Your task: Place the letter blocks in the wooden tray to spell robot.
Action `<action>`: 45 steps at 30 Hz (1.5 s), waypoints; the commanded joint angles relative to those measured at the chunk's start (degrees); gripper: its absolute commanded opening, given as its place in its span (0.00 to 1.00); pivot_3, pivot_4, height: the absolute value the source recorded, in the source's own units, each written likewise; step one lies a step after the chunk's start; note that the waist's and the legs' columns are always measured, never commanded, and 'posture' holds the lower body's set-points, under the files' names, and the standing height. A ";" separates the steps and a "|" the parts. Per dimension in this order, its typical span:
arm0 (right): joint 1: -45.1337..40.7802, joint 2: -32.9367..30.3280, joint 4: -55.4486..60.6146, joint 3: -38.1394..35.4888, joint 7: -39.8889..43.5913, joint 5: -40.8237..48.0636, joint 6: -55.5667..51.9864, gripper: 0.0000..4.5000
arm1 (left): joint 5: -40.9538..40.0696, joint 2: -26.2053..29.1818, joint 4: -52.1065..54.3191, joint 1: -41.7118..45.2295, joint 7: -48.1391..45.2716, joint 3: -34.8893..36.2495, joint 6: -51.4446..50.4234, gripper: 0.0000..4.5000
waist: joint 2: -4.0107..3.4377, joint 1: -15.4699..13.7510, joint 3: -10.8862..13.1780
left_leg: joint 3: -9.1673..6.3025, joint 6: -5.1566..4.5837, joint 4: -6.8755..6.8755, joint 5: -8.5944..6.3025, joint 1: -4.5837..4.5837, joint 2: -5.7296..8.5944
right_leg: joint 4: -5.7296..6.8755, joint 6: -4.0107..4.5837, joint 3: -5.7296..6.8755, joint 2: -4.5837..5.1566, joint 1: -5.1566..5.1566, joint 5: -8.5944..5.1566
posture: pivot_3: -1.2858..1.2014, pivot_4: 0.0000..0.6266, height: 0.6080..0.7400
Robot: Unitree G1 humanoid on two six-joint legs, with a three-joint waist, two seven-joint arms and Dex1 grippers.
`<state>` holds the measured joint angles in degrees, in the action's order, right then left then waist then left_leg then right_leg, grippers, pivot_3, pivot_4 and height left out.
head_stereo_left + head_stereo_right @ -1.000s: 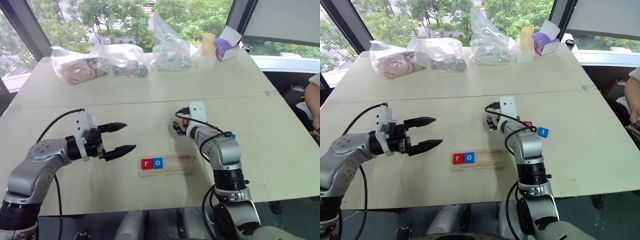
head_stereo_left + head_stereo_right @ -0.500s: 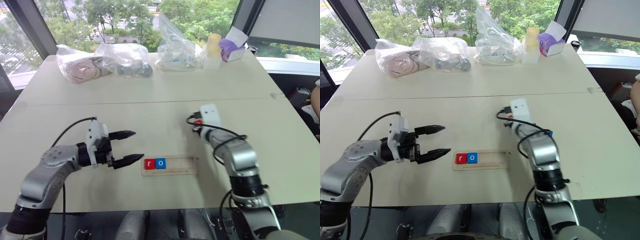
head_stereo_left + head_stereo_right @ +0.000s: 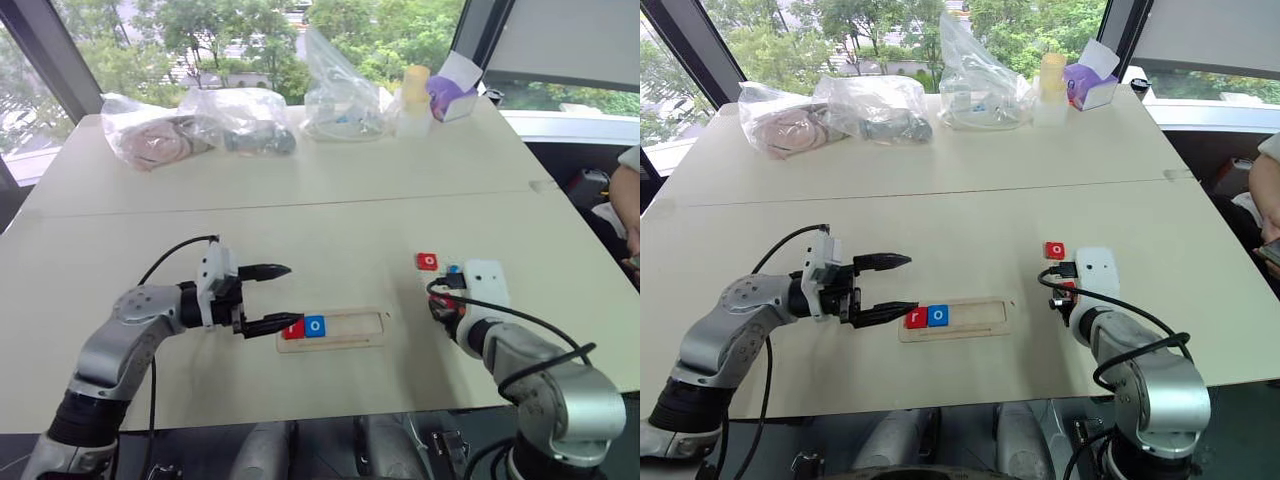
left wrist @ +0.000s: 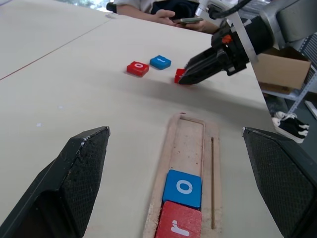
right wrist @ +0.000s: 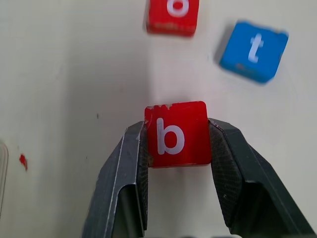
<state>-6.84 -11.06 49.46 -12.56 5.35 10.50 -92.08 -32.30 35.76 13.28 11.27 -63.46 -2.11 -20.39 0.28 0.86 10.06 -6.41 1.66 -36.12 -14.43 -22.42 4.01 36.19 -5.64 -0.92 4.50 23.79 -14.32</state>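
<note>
Along the far edge of the table [image 3: 330,200], at the top of the frame, lie plastic bags [image 3: 240,120], a bottle [image 3: 414,98] and a purple box [image 3: 452,98]. The wooden tray [image 3: 345,330] sits low at centre, holding a red r [image 3: 294,328] and blue o [image 3: 315,325] at its left end. The left gripper [image 3: 277,298] hangs spread beside it. At lower right, the right gripper [image 5: 177,148] is clamped on the red b [image 5: 176,134]; a red o [image 3: 427,262] and blue t [image 5: 254,50] lie near.

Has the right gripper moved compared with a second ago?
Yes. The right gripper, now shut on the red b block, has pulled back toward the robot and away from the wooden tray's far end, past the red o block.
</note>
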 commanded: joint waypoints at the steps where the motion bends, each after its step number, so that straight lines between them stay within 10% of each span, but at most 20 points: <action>1: 1.97 2.44 3.57 -0.94 -0.70 1.12 -0.42 0.26 | 0.80 -0.41 -0.91 1.68 -1.34 -0.55 1.63 1.00 | 0.00 -0.06 0.00 | 0.00 0.00 0.01 0.00 0.00 0.01 | 0.00 -0.01 0.00 0.00 0.00 0.00 | 0.52 0.24 1.00; 8: 2.70 -0.09 4.68 -1.95 1.98 4.24 -0.42 0.99 | 1.89 -0.85 -2.98 2.44 -2.33 -0.81 2.98 1.00 | 0.01 -0.09 0.00 | -0.02 0.00 0.01 0.00 0.00 0.02 | -0.01 -0.04 0.01 0.03 -0.01 -0.01 | 0.52 0.24 1.00; 13: 0.66 -26.03 0.32 -1.76 23.61 13.14 11.16 0.99 | 2.33 -1.03 -3.11 1.61 -2.70 -0.68 3.79 1.00 | -0.08 -0.14 0.17 | 0.14 -0.11 -0.12 -0.01 -0.01 0.18 | -0.17 -0.06 -0.03 0.20 -0.15 -0.06 | 0.52 0.24 1.00; 19: 12.19 -45.53 -20.89 0.18 53.15 6.53 58.04 0.99 | 2.72 -1.10 -2.38 0.59 -1.58 0.21 4.46 1.00 | 0.09 -0.30 0.24 | 0.01 -0.23 0.00 -0.09 0.04 0.17 | -0.22 -0.51 0.18 0.18 -0.34 -0.16 | 0.52 0.24 1.00; 37: -1.42 -44.45 -49.37 12.74 65.29 1.89 82.04 0.99 | 1.85 1.33 4.22 -5.07 0.85 2.86 2.86 1.00 | 0.27 -0.46 0.45 | 0.11 -0.21 -0.14 -0.10 0.08 0.13 | -0.23 -0.30 -0.03 0.32 -0.33 -0.06 | 0.52 0.24 1.00; 45: -2.00 -42.99 -47.37 13.25 63.98 1.93 81.81 0.25 | 1.41 2.46 4.88 -5.01 0.45 2.89 2.01 1.00 | 0.25 -0.30 0.44 | 0.10 -0.21 -0.14 -0.10 0.10 0.11 | -0.20 -0.29 -0.04 0.29 -0.33 -0.06 | 0.52 0.24 1.00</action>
<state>-8.25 -54.03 -0.03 1.38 69.74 12.12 -9.90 -29.84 37.62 16.01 6.28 -62.61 -0.61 -18.55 0.53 0.56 10.50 -6.31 1.45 -36.26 -14.53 -22.32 4.12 36.00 -5.93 -0.96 4.80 23.46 -14.38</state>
